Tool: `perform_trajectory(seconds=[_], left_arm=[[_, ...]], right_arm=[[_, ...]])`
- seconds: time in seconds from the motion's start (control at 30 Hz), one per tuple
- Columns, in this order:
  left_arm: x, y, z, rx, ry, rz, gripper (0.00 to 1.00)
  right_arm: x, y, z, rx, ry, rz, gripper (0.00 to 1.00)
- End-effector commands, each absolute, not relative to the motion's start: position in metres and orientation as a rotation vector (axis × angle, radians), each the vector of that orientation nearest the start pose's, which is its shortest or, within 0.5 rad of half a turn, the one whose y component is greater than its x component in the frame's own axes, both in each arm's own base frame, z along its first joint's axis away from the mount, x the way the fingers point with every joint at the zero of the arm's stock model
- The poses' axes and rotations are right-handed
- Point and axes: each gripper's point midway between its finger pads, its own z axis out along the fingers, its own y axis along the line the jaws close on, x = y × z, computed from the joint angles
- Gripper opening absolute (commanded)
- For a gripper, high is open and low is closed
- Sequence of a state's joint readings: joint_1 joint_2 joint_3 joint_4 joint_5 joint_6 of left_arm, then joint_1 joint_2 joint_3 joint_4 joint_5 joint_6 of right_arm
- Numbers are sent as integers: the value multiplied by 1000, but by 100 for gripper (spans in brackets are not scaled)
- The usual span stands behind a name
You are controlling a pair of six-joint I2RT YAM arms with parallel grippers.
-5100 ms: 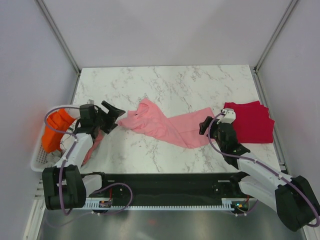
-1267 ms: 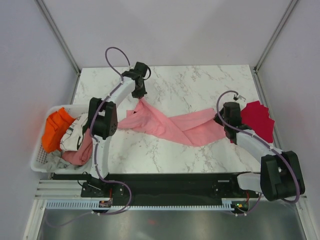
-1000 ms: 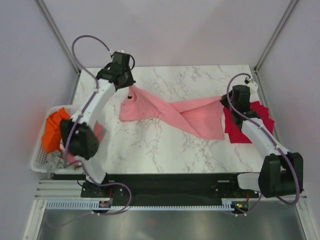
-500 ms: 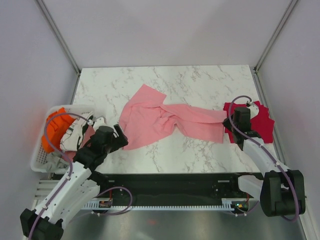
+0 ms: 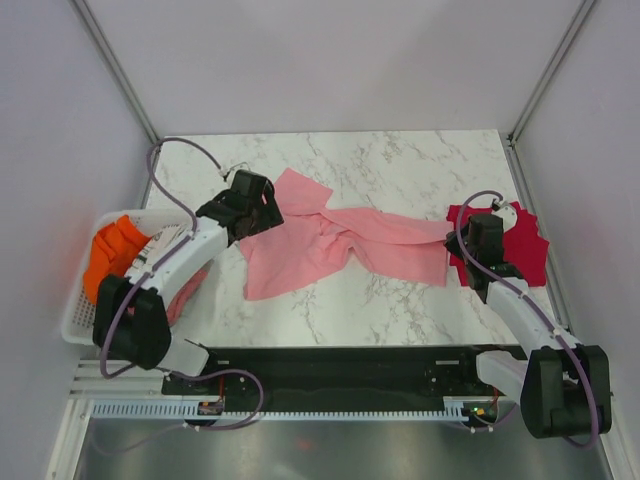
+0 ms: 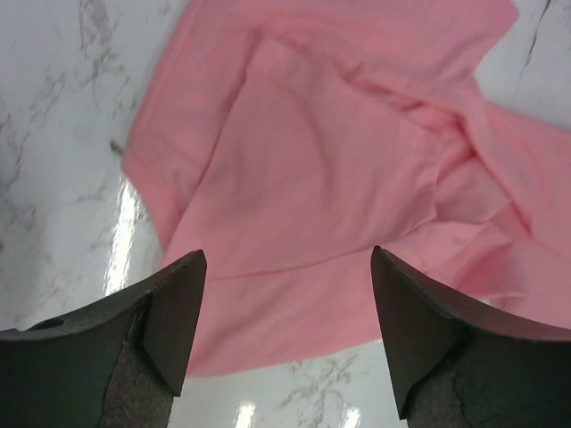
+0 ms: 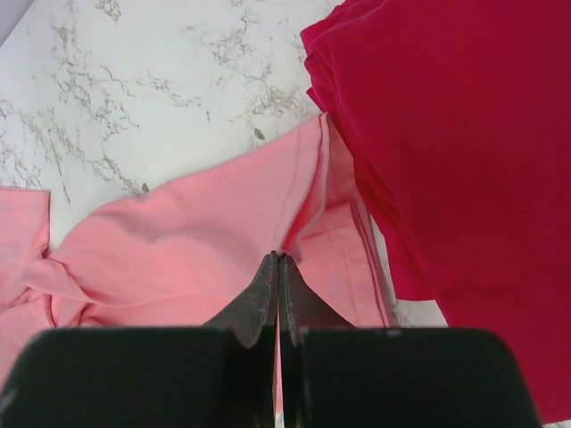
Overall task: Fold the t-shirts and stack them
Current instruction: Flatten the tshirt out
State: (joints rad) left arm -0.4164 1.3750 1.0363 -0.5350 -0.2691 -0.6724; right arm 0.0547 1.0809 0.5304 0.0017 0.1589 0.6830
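Pink t-shirt (image 5: 330, 240) lies rumpled across the middle of the marble table (image 5: 400, 165), wide end to the left, narrowing to the right, where its hem overlaps the edge of the red t-shirt (image 5: 520, 250). We see the red one lying flat at the right side of the table, partly under the right arm. Left gripper (image 5: 268, 210) hangs over the pink shirt's left part. In the left wrist view the pincer (image 6: 285, 259) is spread wide with nothing in it, only pink cloth (image 6: 312, 152) below. Right gripper (image 7: 278, 267) has its fingers pressed together on a raised fold of the pink hem (image 7: 178, 241), just beside the red cloth (image 7: 446, 134) — so we read it as holding pink. White basket (image 5: 75, 320) sits off the table's left edge with an orange cloth (image 5: 108, 255) in it.
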Motion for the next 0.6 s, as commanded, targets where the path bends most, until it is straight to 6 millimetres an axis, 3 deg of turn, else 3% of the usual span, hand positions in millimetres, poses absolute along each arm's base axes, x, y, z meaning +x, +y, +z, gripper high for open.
perform_trajectory(seconds=[0.0, 0.03, 0.13, 0.17, 0.2, 0.23, 0.27, 0.3, 0.5, 0.57], left_arm=[[387, -130, 157, -395, 2302, -170, 78], [399, -130, 137, -396, 2350, -134, 77], [436, -138, 141, -371, 2343, -144, 77], [447, -140, 118, -343, 2393, -111, 78], [467, -145, 133, -334, 2356, -129, 80], [477, -144, 130, -332, 2362, -116, 81], [488, -144, 103, -309, 2410, -84, 82], [510, -148, 117, -301, 2370, -111, 83], [574, -132, 80, -329, 2400, -154, 84], [590, -130, 82, -283, 2380, -161, 84]], right_arm=[[338, 18, 123, 705, 1940, 300, 0], [337, 19, 123, 702, 1939, 300, 0], [338, 20, 124, 693, 1935, 305, 0], [338, 20, 124, 694, 1935, 308, 0], [338, 21, 125, 690, 1934, 315, 0], [339, 22, 125, 686, 1934, 322, 0], [339, 22, 126, 684, 1933, 326, 0], [340, 23, 126, 681, 1933, 331, 0], [340, 27, 129, 665, 1928, 358, 0], [340, 29, 130, 660, 1927, 369, 0]])
